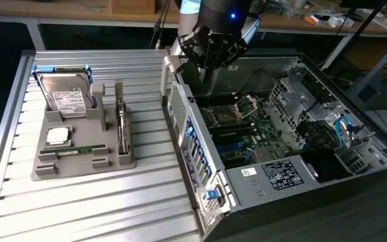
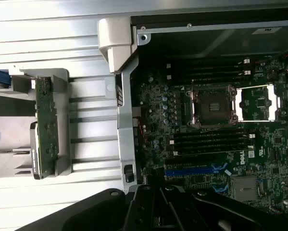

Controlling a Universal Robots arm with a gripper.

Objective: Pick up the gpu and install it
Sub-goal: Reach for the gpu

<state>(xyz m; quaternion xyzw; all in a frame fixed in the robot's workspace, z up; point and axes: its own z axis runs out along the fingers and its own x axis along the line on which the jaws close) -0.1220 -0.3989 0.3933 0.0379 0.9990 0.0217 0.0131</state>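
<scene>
The gpu [image 1: 121,126] stands on edge in a slot of the grey parts holder [image 1: 113,161], a thin dark board with a silver bracket at its far end. In the wrist view the gpu [image 2: 45,125] shows as a narrow green-brown strip in the holder. My gripper [image 1: 207,74] hangs over the far end of the open computer case [image 1: 200,166], well to the exterior view's right of the gpu. It is shut with nothing in it. The gripper's [image 2: 158,204] dark body lies across the motherboard's [image 2: 211,125] edge in the wrist view.
The holder also carries a silver hard drive [image 1: 67,96], a processor chip [image 1: 58,134] and a green memory stick [image 1: 79,150]. All of this rests on a ribbed metal table [image 1: 99,212]. Desks with clutter line the back.
</scene>
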